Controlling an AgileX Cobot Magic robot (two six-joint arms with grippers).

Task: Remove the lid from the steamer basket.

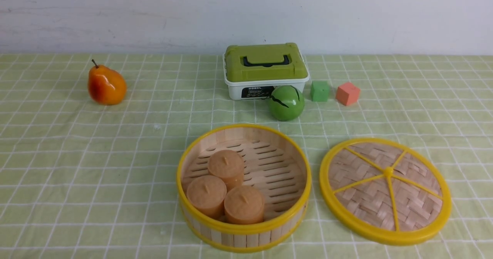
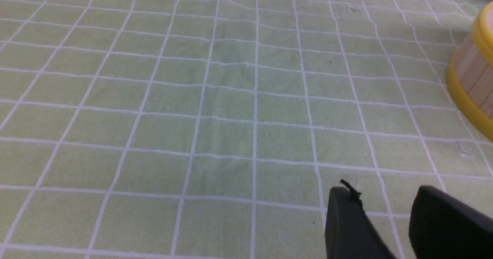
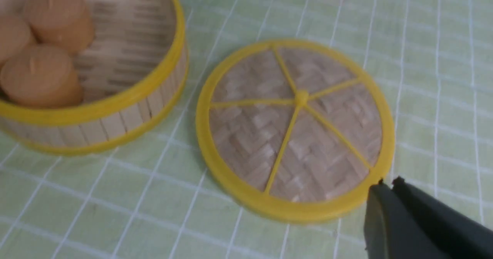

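Observation:
The steamer basket [image 1: 243, 220] stands open on the checked cloth, front centre, with three tan buns [image 1: 227, 166] on its slotted floor. The lid [image 1: 385, 189] lies flat on the cloth to the basket's right, apart from it. Both also show in the right wrist view: basket [image 3: 115, 112], lid [image 3: 294, 130]. My right gripper [image 3: 387, 184] is shut and empty, well above the table. My left gripper [image 2: 385, 193] is open and empty over bare cloth, left of the basket's wall [image 2: 475, 74]. Neither gripper shows in the front view.
A white box with a green handled lid [image 1: 265, 70] stands behind the basket. A green ball [image 1: 286, 103], a green cube [image 1: 320, 91] and a pink cube [image 1: 347, 93] lie near it. A pear [image 1: 106, 84] sits far left.

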